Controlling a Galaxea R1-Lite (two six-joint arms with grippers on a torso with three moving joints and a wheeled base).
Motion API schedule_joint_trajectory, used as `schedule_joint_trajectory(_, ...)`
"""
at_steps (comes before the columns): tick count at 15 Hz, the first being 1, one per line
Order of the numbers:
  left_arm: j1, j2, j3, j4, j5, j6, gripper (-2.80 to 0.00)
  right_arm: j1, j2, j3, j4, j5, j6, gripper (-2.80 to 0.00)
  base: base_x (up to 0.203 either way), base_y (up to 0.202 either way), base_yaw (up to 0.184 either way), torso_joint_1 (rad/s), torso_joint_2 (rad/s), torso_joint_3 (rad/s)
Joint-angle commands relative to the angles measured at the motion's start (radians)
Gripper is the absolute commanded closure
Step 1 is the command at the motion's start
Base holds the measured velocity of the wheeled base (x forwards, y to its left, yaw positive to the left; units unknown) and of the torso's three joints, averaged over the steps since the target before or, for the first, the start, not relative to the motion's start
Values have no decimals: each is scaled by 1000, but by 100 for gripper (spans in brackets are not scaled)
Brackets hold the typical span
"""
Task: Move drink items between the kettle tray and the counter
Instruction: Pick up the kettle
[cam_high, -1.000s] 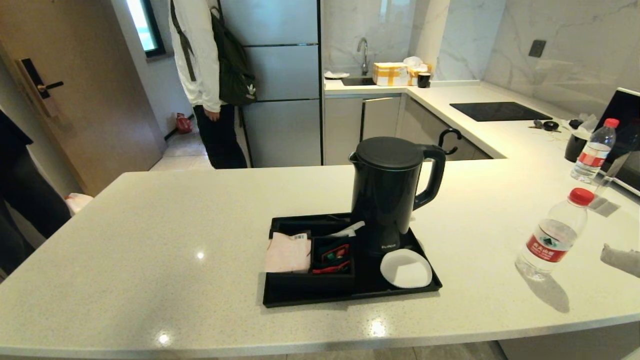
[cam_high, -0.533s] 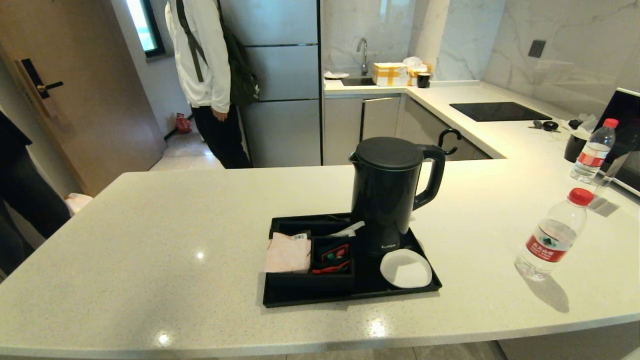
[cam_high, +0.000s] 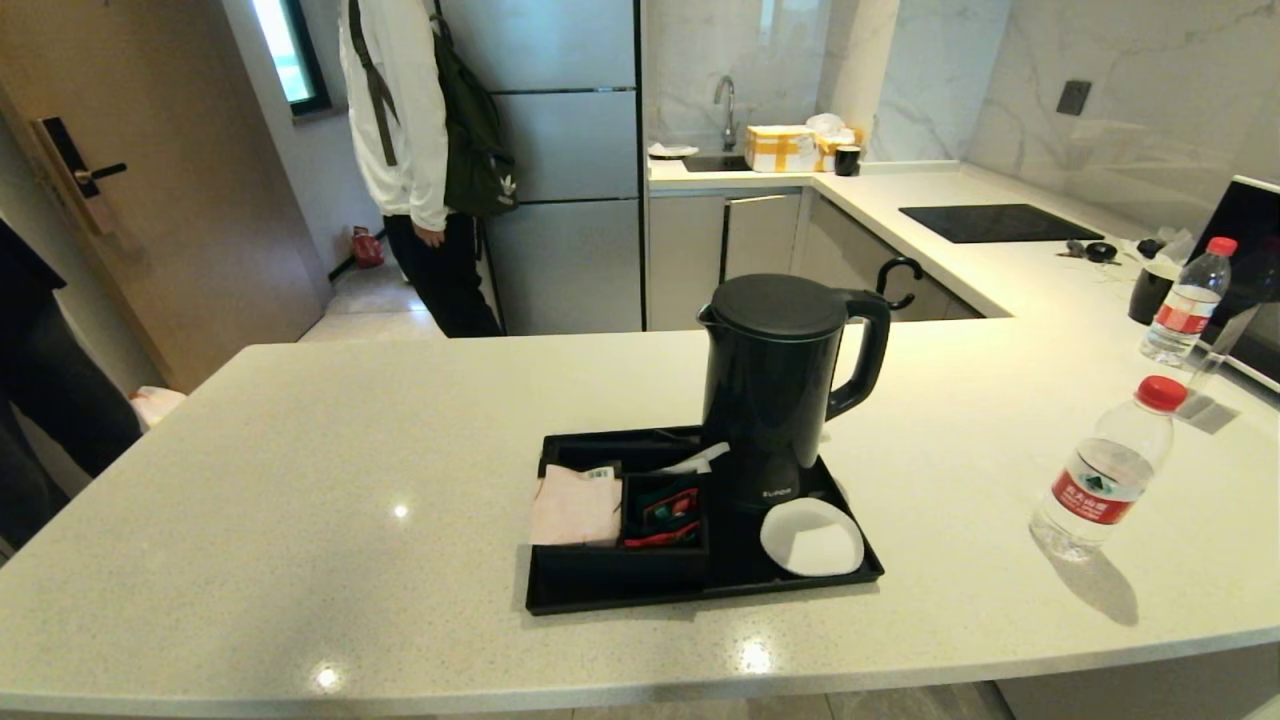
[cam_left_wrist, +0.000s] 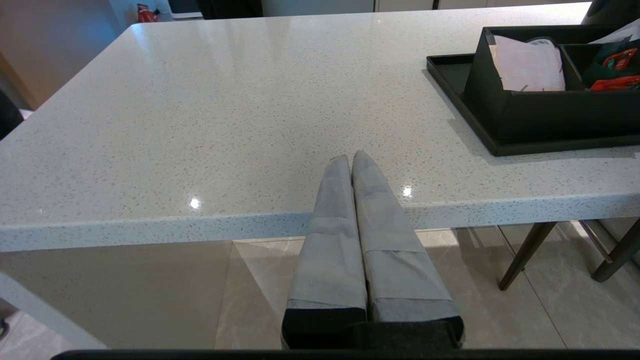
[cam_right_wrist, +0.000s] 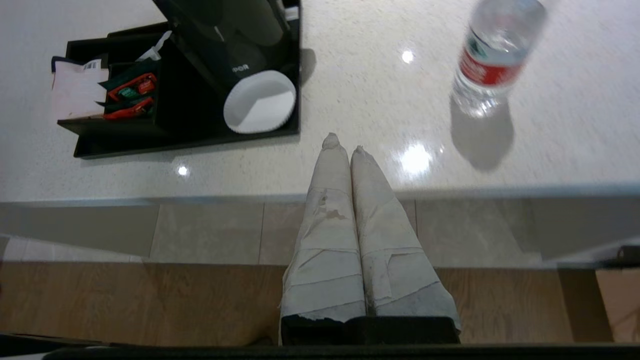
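The matte black kettle (cam_high: 775, 385) stands at the back right of the black kettle tray (cam_high: 700, 592), behind the white coaster (cam_high: 812, 537) and beside the sachet-and-napkin box (cam_high: 620, 520). The clear water bottle (cam_high: 1105, 470) with a red cap stands upright on the speckled counter (cam_high: 300, 480), to the right of the tray. My left gripper (cam_left_wrist: 351, 156) is shut and empty at the counter's front edge, left of the tray (cam_left_wrist: 465, 125). My right gripper (cam_right_wrist: 344, 145) is shut and empty over the front edge, between the coaster (cam_right_wrist: 260, 101) and the bottle (cam_right_wrist: 492, 55). Neither gripper shows in the head view.
A second water bottle (cam_high: 1188, 300), a black cup (cam_high: 1150, 290) and a dark screen (cam_high: 1250, 270) stand at the far right. The black hob (cam_high: 985, 222) lies behind them. A person (cam_high: 420, 150) stands by the fridge beyond the counter.
My right gripper showed at the head view's right edge one second ago and has since drawn back out of it. The person in the background shifted slightly. Kettle and bottle have not moved.
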Motion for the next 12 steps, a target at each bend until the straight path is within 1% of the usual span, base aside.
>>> schedule_joint_trajectory(1, 0, 1, 0, 0, 0, 0, 0, 19, 204, 4, -114, 10, -8, 0, 0, 0, 0, 0, 0, 0)
schedule_joint_trajectory(4, 0, 1, 0, 0, 0, 0, 0, 59, 381, 3, -301, 22, -3, 0, 0, 0, 0, 0, 0, 0)
schedule_joint_trajectory(5, 0, 1, 0, 0, 0, 0, 0, 72, 403, 2, -345, 23, 3, 0, 0, 0, 0, 0, 0, 0)
schedule_joint_trajectory(8, 0, 1, 0, 0, 0, 0, 0, 103, 580, -5, -473, 22, 21, 0, 0, 0, 0, 0, 0, 0)
schedule_joint_trajectory(9, 0, 1, 0, 0, 0, 0, 0, 113, 608, -7, -521, 22, 25, 0, 0, 0, 0, 0, 0, 0)
schedule_joint_trajectory(11, 0, 1, 0, 0, 0, 0, 0, 114, 663, -17, -573, 20, 28, 0, 0, 0, 0, 0, 0, 0)
schedule_joint_trajectory(12, 0, 1, 0, 0, 0, 0, 0, 114, 738, -32, -601, 20, 29, 0, 0, 0, 0, 0, 0, 0)
